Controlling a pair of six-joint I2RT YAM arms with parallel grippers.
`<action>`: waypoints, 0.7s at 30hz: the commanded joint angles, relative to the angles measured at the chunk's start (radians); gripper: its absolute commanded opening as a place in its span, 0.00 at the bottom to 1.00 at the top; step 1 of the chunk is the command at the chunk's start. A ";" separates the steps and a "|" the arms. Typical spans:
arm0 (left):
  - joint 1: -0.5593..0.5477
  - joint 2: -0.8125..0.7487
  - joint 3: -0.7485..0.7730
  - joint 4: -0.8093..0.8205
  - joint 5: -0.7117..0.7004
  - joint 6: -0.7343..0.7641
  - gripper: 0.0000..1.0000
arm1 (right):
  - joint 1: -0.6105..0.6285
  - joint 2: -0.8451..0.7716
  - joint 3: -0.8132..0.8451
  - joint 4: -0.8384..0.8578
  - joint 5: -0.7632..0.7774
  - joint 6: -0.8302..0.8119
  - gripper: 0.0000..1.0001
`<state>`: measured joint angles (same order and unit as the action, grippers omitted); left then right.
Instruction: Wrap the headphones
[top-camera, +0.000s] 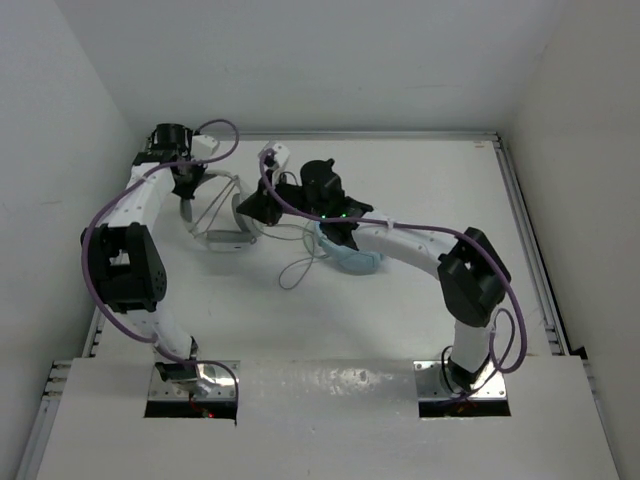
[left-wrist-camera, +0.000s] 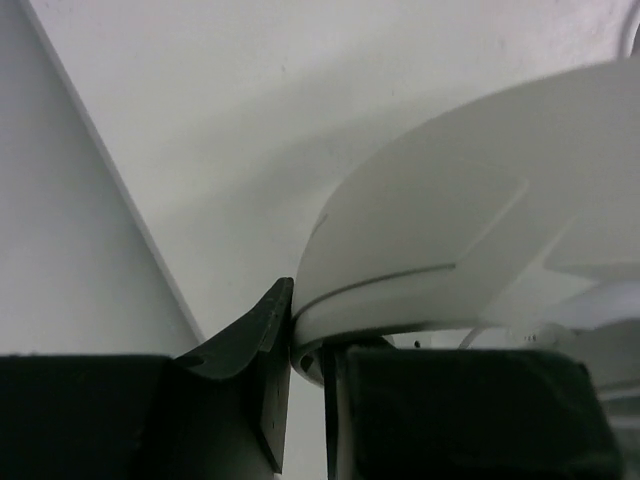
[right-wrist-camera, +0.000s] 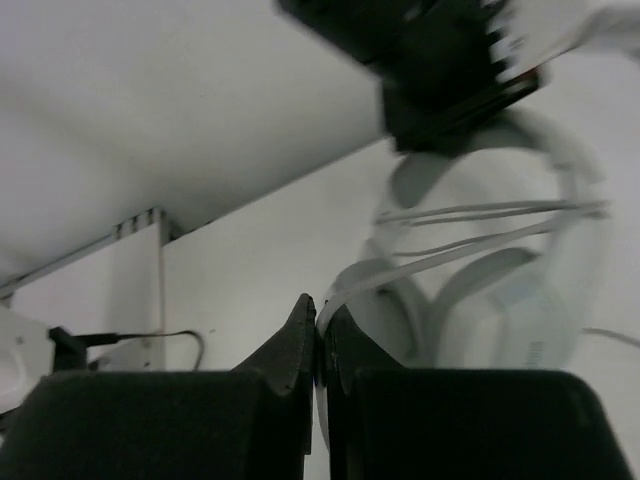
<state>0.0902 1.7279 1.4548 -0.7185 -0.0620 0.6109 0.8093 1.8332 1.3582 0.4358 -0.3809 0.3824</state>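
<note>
The white headphones (top-camera: 228, 215) lie at the far left of the table, a few turns of their thin grey cable (right-wrist-camera: 480, 240) strung across the ear cups. My left gripper (top-camera: 187, 208) is shut on the wide headband; in the left wrist view the band (left-wrist-camera: 450, 230) is pinched between the jaws of the left gripper (left-wrist-camera: 310, 335). My right gripper (top-camera: 256, 206) sits just right of the headphones. In the right wrist view the right gripper (right-wrist-camera: 320, 315) is shut on the cable, which runs up from its tips to the headphones (right-wrist-camera: 500, 300). A loose cable loop (top-camera: 298, 270) trails on the table.
A light blue bowl lies under my right forearm, right of the white headphones. White walls close in at the left and back; a metal rail (top-camera: 530, 240) runs along the table's right edge. The left gripper's body (right-wrist-camera: 450, 70) hangs above the headphones in the right wrist view.
</note>
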 joint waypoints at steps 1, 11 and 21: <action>0.005 0.012 0.131 0.151 -0.027 -0.186 0.00 | 0.045 0.024 0.120 -0.031 -0.133 0.076 0.00; 0.028 -0.051 0.337 0.119 0.310 -0.440 0.00 | 0.122 0.285 0.231 0.028 -0.193 0.130 0.24; 0.029 -0.220 0.493 -0.030 0.442 -0.415 0.00 | 0.099 0.235 -0.014 0.061 -0.041 -0.313 0.92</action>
<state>0.1085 1.6215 1.8557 -0.7551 0.2874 0.2287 0.9123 2.1532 1.4025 0.4259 -0.4873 0.2379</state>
